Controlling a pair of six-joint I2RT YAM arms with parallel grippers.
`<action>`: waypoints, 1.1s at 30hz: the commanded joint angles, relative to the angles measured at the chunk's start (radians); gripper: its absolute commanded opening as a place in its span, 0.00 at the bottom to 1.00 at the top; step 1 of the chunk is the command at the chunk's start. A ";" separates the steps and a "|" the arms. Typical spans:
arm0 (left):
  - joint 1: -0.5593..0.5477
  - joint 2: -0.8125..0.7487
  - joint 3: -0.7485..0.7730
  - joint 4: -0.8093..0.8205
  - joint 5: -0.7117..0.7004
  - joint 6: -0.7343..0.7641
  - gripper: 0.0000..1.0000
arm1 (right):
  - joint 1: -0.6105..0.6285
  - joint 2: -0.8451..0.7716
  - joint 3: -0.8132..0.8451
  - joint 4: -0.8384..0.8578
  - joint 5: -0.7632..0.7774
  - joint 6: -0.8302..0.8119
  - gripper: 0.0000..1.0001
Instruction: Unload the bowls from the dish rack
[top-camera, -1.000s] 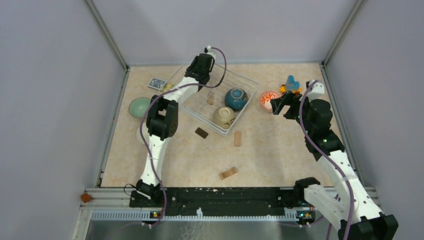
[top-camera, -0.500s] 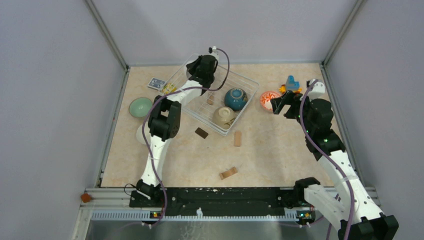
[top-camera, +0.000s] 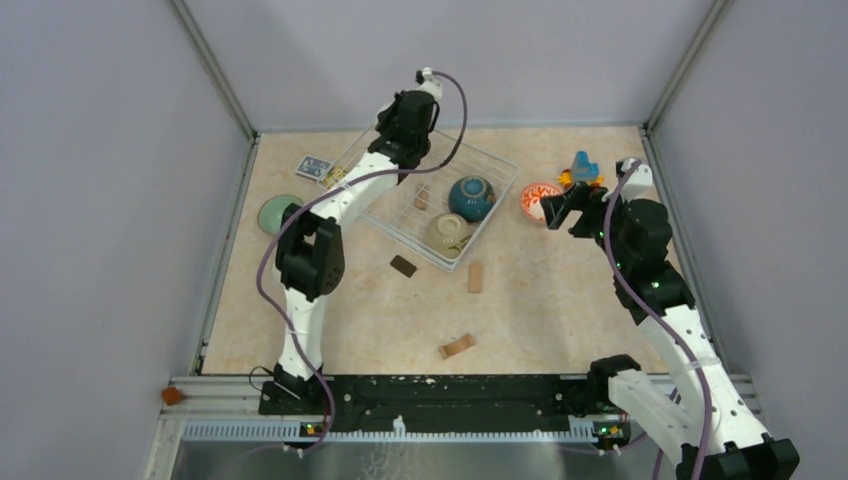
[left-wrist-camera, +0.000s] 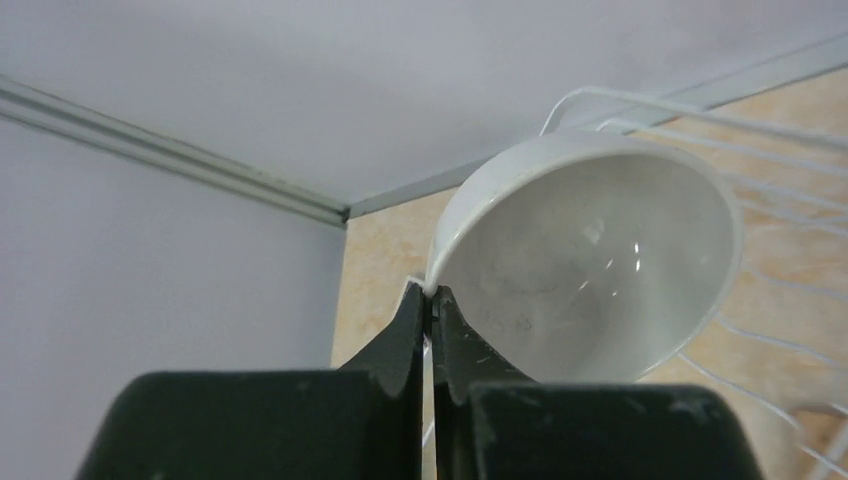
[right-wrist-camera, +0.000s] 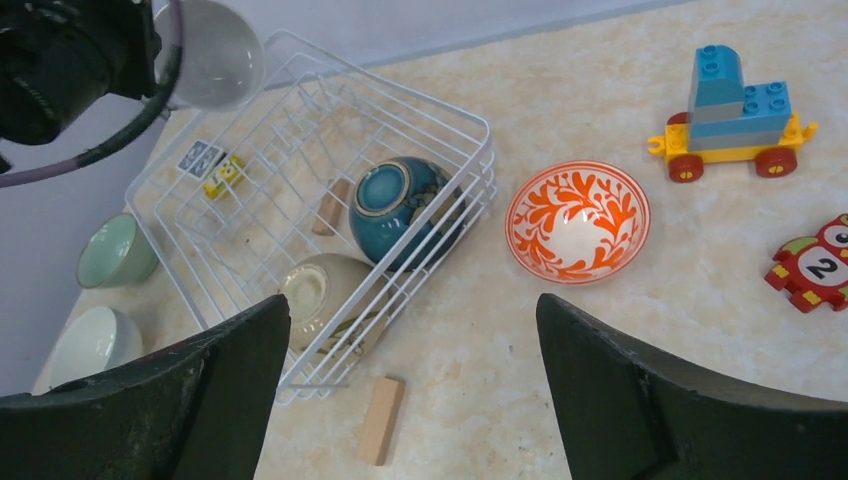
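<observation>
White ceramic is hanging from your left hand (left-wrist-camera: 432, 300), whose fingers are pressing together on the rim of a white bowl (left-wrist-camera: 590, 260). The bowl's body is lying just beyond the fingertips and off to their right, with its open mouth facing back toward the wrist, so the whole weight is riding on that thin pinch. The bowl is hovering clear of the wires, above the corner of the dish rack (top-camera: 495, 160) that is lying directly under this hand. The left arm is stretching almost fully away from its base, with the forearm raised and the wrist tipped over that corner. By my reading, the set-down is calling for a swing to this hand's left and back toward the base, over the rack wall. There a pale green bowl (right-wrist-camera: 118, 250) and a second white bowl (right-wrist-camera: 95, 340) are already sitting on the tabletop. Your right hand (top-camera: 558, 209) is waiting with its fingers spread wide and gripping nothing. An orange-patterned bowl (right-wrist-camera: 577, 220) is resting on the tabletop just ahead of it. The dark teal bowl (right-wrist-camera: 405, 205) and the beige bowl (right-wrist-camera: 320, 290) are lying in the rack ahead and to its left, nearer this hand than the other.
</observation>
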 joint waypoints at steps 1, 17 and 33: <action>-0.017 -0.202 0.038 -0.189 0.162 -0.291 0.00 | 0.005 -0.021 0.081 -0.003 -0.028 0.028 0.91; -0.094 -0.364 -0.124 -0.405 0.933 -0.861 0.00 | 0.090 0.009 0.137 -0.084 -0.016 0.098 0.83; -0.319 -0.354 -0.193 -0.356 0.794 -0.898 0.00 | 0.149 0.133 0.164 -0.219 0.191 0.132 0.69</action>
